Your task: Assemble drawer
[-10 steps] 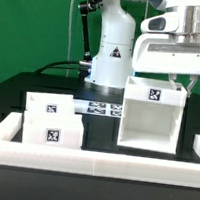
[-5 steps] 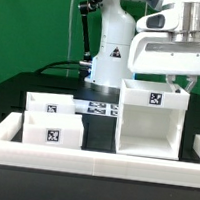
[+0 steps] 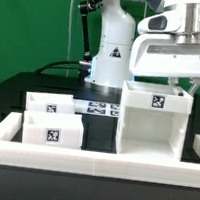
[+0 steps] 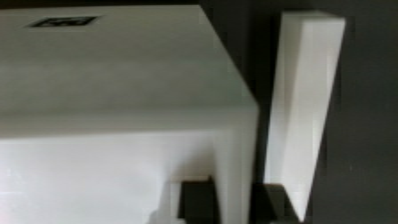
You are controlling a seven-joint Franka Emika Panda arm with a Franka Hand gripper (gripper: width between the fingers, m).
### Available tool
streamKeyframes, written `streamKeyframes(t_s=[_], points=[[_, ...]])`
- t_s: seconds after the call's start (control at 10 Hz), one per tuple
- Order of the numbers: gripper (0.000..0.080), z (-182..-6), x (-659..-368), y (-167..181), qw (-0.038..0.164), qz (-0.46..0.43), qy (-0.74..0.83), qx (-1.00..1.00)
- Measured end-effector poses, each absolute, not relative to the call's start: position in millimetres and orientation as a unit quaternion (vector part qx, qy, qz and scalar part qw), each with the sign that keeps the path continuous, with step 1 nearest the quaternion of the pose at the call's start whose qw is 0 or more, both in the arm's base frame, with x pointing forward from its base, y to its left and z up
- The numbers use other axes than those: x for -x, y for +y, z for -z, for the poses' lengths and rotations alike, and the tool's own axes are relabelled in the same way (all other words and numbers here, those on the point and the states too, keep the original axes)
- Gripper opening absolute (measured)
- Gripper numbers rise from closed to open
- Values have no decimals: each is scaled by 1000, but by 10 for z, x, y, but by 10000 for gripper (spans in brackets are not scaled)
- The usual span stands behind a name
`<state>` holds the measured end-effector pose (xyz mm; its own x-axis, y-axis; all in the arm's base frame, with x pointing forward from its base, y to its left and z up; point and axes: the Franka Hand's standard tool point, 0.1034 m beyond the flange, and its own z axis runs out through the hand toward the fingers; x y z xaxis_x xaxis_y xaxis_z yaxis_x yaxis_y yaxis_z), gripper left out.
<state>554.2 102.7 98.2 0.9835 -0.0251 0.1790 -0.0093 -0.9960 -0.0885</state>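
We are watching the gripper point(image 3: 178, 84) hanging at the top right edge of the cube casing point(image 3: 151, 122). The casing is standing open-fronted near the counter's point(image 3: 103, 129) front edge, toward the corner on the exterior view's right. In the wrist view, dark fingers point(image 4: 196, 203) are showing beside the casing's side edge; they are pinching it. Toward the opposite front corner, the front box point(image 3: 52, 135) is sitting with the rear box point(image 3: 49, 103) just behind it.

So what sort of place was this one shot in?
Most likely a robotics lab bench: a green backdrop curtain, a black tabletop edged by a low white border wall, and a white drawer casing carrying a square tag, with the Panda arm mounted behind.
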Motion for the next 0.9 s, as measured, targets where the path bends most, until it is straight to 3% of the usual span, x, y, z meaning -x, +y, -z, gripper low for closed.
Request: streamKeyframes(t_s=[0.4,0.9], points=[[38,-997,-5695,1030,47,101,17,994],[38,-1036,-5769,1127,72,111,209,969]])
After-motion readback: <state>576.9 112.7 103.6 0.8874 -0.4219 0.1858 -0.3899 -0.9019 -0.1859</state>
